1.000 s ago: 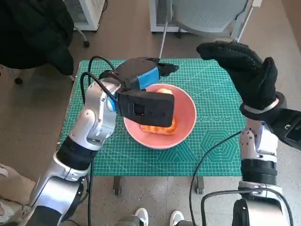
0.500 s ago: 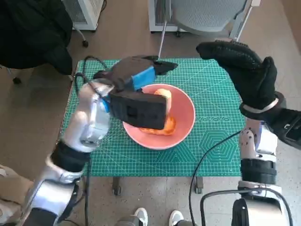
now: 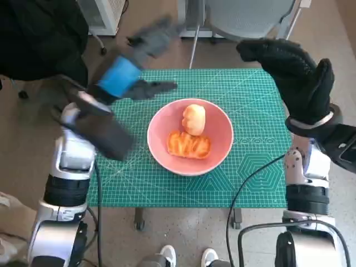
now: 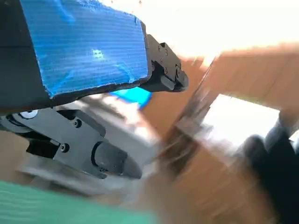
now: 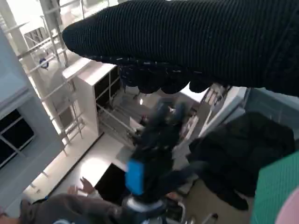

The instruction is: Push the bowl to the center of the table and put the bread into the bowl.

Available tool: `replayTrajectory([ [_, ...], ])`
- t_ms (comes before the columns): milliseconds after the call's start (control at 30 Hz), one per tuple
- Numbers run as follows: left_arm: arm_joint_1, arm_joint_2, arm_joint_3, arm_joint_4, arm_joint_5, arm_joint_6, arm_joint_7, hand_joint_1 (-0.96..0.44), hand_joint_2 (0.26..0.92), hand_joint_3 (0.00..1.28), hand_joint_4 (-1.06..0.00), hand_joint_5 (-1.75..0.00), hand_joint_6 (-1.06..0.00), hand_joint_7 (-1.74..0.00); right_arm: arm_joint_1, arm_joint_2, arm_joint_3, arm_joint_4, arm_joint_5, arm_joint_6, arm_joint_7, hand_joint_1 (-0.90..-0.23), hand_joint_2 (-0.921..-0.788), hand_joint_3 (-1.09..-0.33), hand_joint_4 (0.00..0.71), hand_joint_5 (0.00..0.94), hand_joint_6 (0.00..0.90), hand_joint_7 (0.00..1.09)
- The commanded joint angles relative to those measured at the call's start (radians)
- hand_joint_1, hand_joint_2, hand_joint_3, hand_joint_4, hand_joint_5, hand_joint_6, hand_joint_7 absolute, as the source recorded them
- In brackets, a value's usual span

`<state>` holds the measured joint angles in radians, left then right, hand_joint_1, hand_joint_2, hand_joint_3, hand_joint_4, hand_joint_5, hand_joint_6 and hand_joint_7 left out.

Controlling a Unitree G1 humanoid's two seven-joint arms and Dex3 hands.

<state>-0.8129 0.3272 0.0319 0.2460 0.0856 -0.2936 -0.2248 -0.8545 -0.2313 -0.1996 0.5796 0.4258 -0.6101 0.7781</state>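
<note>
A pink bowl (image 3: pixel 219 125) sits near the middle of the green mat (image 3: pixel 250 167). Inside it lie a pale round bread (image 3: pixel 193 118) and a golden twisted bread (image 3: pixel 189 144). My left hand (image 3: pixel 133 69) is raised above the table's far left part, blurred, fingers spread and holding nothing; the right wrist view shows the left hand (image 5: pixel 154 154) too. Its blue-taped back (image 4: pixel 79 44) fills the left wrist view, with the black fingers (image 4: pixel 112 161) apart. My gloved right hand (image 3: pixel 295 75) hovers high over the far right corner, fingers extended, empty.
A grey chair (image 3: pixel 245 19) stands beyond the table's far edge. A dark coat (image 3: pixel 39 39) hangs at the far left. A person's shoes (image 3: pixel 186 257) show at the near edge. A black cable (image 3: pixel 250 183) crosses the mat's near right part.
My left hand has lifted off the bowl and swung up and to the far left, uncovering both breads. The right hand has barely moved.
</note>
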Motion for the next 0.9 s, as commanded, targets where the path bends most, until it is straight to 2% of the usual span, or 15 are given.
replayTrajectory([
  [33,0.04,-0.094,0.095,-0.081,-0.326,0.102,-0.089,-0.6,0.921,0.44,-0.18,0.0,-0.28,0.0,-0.022,0.006,-0.002,0.004,-0.043,-0.016,-0.064,-0.726,-0.921,-0.885,0.268,0.0,0.338,0.0],
  [133,0.047,-0.11,0.119,-0.1,-0.414,0.138,-0.111,-0.61,0.921,0.46,-0.14,0.0,-0.25,0.0,-0.03,0.011,0.003,0.004,-0.062,-0.025,-0.095,-0.72,-0.921,-0.89,0.264,0.0,0.331,0.0],
  [333,0.066,-0.113,0.132,-0.125,-0.455,0.157,-0.116,-0.61,0.921,0.47,-0.11,0.0,-0.22,0.0,-0.038,0.017,0.013,-0.002,-0.08,-0.024,-0.128,-0.708,-0.921,-0.9,0.254,0.0,0.326,0.0],
  [900,0.119,-0.136,0.138,-0.157,-0.465,0.149,-0.126,-0.63,0.921,0.49,-0.1,0.0,-0.21,0.0,-0.077,0.011,0.019,0.031,-0.086,-0.037,-0.129,-0.697,-0.921,-0.902,0.207,0.0,0.306,0.0],
])
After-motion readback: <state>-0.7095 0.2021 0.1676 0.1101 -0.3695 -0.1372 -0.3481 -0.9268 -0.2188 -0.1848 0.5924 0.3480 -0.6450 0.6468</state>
